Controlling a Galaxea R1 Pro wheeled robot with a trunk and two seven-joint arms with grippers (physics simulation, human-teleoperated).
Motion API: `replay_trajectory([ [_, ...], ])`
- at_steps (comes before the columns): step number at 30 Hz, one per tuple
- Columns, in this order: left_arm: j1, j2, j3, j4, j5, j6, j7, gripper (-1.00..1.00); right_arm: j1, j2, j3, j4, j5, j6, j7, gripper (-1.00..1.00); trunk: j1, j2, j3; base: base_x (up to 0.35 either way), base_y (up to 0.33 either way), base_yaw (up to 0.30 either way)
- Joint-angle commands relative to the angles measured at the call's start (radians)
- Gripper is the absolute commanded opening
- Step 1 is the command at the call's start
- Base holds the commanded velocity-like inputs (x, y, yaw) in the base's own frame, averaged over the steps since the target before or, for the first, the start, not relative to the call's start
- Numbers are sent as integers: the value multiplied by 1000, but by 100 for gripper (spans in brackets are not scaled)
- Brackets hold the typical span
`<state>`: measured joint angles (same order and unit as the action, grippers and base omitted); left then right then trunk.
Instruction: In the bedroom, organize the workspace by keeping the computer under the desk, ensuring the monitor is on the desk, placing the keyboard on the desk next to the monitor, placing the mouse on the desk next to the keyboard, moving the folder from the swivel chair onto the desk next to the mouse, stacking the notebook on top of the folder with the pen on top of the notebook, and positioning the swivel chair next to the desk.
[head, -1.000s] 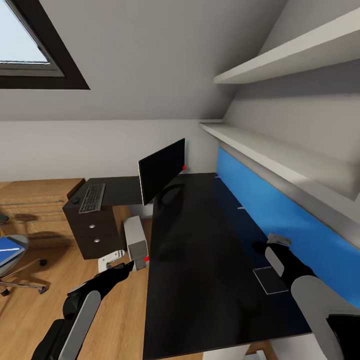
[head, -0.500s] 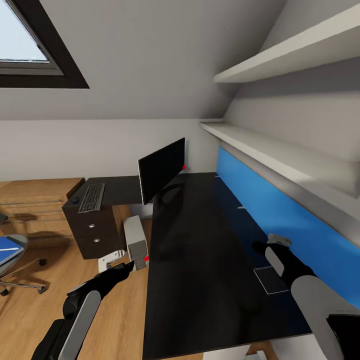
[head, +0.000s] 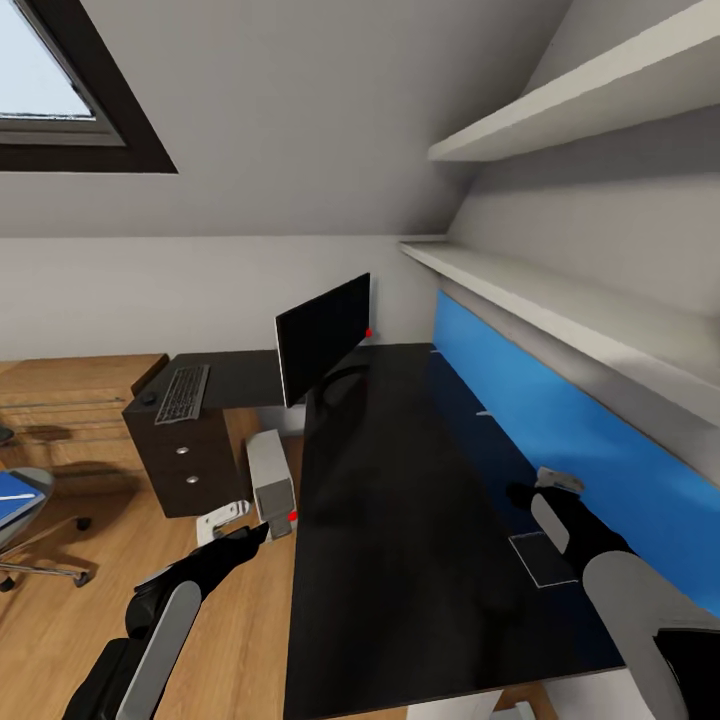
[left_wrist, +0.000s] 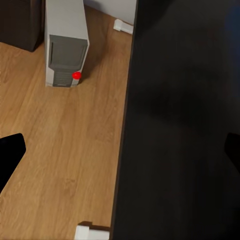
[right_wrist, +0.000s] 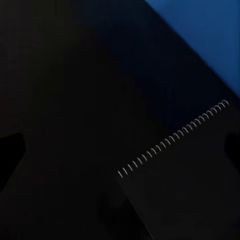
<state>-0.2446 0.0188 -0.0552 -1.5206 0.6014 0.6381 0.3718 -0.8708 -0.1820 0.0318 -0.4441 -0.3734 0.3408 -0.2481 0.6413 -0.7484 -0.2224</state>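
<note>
1. Desk (head: 400, 520) fills the middle of the head view, its glossy black top running from the lower edge up toward the wall, with a blue wall panel (head: 560, 420) along its right side.
2. The monitor (head: 322, 340) stands at the far end of the desk near the centre of the frame, so that part of the task looks settled.
3. The keyboard (head: 184, 394) and the small black mouse (head: 149, 399) lie just beside each other at centre left, on the side wing over the dark drawers (head: 188, 465), apart from the monitor; I judge they may need to move closer to it.
4. The computer (head: 270, 482) stands on the wood floor by the desk edge, just left of centre, red light facing the robot; in the left wrist view it (left_wrist: 66, 42) sits in the upper left, beside the desk top rather than plainly under it.
5. The swivel chair (head: 25, 520) is at the far left edge, well apart from the desk, with the blue folder (head: 14, 493) lying on its seat, so the stacking cannot begin until the folder is fetched.
6. The notebook (head: 542, 559) lies flat on the desk at lower right, near the blue panel; the right wrist view shows its spiral binding (right_wrist: 175, 137).
7. The right gripper (head: 520, 494) hangs just above the desk near the notebook, jaws spread and empty in the wrist view, probably to pick it up.
8. The left gripper (head: 255, 533) hovers over the floor at lower left, fingers apart, holding nothing.
</note>
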Motion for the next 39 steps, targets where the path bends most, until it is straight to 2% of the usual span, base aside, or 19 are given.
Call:
replay_trajectory([
  [1,-1,1,-2,-1,11,1,10,100,0,-1,3,-2,-7,5,-6,100,4,-9,-5,0,0,0],
  [9,-1,1,0,-1,11,1,10,100,1,-2,4,-1,-7,3,-5,100,35,-65,-30,0,0,0],
  [16,-1,1,36,-1,11,2,11,100,1,-5,3,-2,-8,3,-5,100,62,-114,-52,0,0,0],
  [23,-1,1,42,-1,11,2,11,100,1,-18,1,-2,-9,0,-4,100,89,-163,-75,0,0,0],
  [27,-1,1,43,-1,11,2,11,100,1,-34,-17,-2,-9,-8,-4,100,104,-191,-89,0,0,0],
  [32,-1,1,44,-1,11,2,11,100,1,-39,-43,-1,-9,-13,-4,100,123,-226,-107,0,0,0],
  [39,-1,1,44,0,12,1,12,100,1,-40,-48,1,-9,-25,-5,100,150,-275,-132,0,0,0],
])
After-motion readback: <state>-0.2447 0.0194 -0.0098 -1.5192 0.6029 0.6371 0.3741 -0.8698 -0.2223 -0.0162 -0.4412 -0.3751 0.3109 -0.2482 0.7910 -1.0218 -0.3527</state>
